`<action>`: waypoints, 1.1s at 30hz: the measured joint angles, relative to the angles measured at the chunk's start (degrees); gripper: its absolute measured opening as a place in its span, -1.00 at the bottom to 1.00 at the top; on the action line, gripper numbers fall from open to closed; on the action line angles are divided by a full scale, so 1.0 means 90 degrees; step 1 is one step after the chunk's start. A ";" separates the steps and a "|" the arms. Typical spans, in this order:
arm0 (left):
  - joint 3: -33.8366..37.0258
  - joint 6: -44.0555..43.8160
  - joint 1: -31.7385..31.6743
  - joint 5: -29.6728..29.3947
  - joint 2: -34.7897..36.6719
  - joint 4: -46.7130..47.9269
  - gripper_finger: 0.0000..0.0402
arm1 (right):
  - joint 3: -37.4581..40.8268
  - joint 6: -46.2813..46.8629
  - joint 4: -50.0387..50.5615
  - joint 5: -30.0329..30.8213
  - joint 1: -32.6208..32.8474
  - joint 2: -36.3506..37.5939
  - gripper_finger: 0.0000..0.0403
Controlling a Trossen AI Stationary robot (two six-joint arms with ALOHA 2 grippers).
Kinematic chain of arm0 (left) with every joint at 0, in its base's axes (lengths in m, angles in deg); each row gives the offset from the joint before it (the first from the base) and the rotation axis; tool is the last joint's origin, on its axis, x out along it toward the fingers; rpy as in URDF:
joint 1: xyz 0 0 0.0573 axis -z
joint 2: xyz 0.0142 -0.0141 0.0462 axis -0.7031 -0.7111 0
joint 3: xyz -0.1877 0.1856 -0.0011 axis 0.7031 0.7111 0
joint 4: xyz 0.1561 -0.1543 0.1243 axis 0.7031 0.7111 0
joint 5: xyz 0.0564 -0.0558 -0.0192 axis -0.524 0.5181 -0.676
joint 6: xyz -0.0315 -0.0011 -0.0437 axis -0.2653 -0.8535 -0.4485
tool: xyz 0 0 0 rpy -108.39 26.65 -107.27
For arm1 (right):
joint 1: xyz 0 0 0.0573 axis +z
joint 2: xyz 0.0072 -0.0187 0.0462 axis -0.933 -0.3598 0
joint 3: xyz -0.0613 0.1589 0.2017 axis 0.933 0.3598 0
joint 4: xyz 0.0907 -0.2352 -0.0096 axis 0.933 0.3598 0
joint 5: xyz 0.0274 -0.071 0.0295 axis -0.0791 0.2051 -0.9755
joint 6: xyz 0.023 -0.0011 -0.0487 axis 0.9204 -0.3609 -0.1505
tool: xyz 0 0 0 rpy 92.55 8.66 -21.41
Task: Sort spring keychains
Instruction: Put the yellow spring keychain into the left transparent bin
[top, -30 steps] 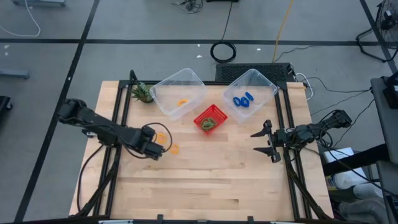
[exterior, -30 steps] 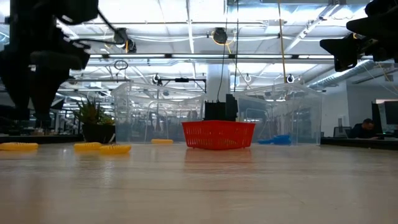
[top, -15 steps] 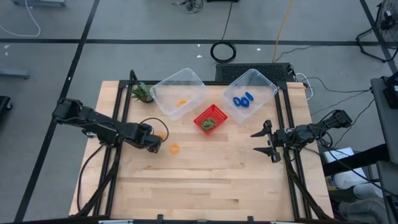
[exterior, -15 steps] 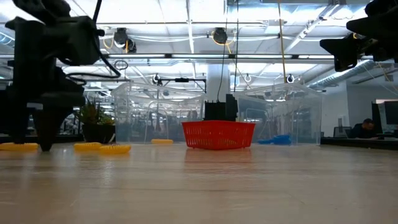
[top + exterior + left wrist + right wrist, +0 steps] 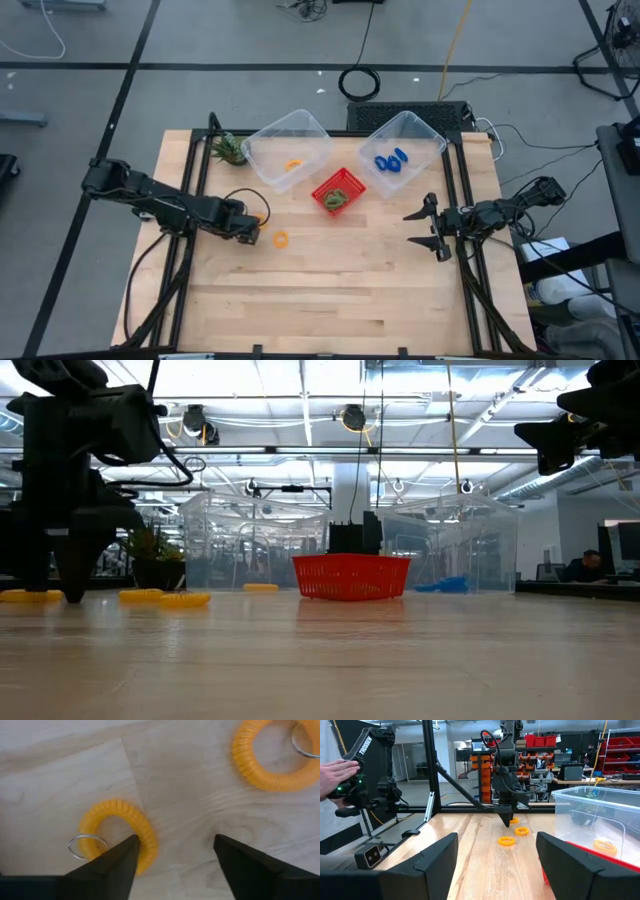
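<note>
Three orange spring keychains lie flat on the table near my left gripper (image 5: 247,228): one (image 5: 118,834) with a metal ring just off one fingertip, two (image 5: 270,757) farther off. In the high view two orange keychains show beside the gripper, one partly hidden. Another orange one (image 5: 293,165) lies in the left clear bin, blue ones (image 5: 390,160) in the right clear bin, green ones (image 5: 340,193) in the red basket. My left gripper (image 5: 175,865) is open, low over the table. My right gripper (image 5: 432,227) is open, raised near the table's right edge. My left gripper points down with its fingers open. One fingertip (image 5: 131,851) overlaps the edge of the near orange keychain's coil (image 5: 146,836), which lies flat on the table. I cannot tell whether it touches the coil.
A small leafy plant (image 5: 228,150) stands at the far left corner. The two clear bins (image 5: 312,128) (image 5: 425,135) and the red basket (image 5: 322,195) sit along the far side. A person's hand (image 5: 340,770) shows beyond the table in the right wrist view. Bare wood fills the near half.
My left gripper has moved slightly toward the table's left and far edge. It has come down until its fingers reach the table top. The right arm has kept still.
</note>
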 joint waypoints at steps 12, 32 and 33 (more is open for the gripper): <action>0.0004 -0.0051 0.0002 0.0019 -0.0009 -0.0036 -0.48 | -0.0002 0.0000 0.0000 0.0001 0.0000 0.0000 0.27; -0.0292 0.0235 0.0021 -0.0897 0.0849 0.0545 -0.96 | 0.0000 0.0000 0.0000 0.0000 0.0000 0.0001 0.27; -0.0340 0.0269 0.0022 -0.1061 0.0914 0.0567 -0.96 | 0.0000 0.0000 0.0000 0.0000 0.0000 0.0000 0.27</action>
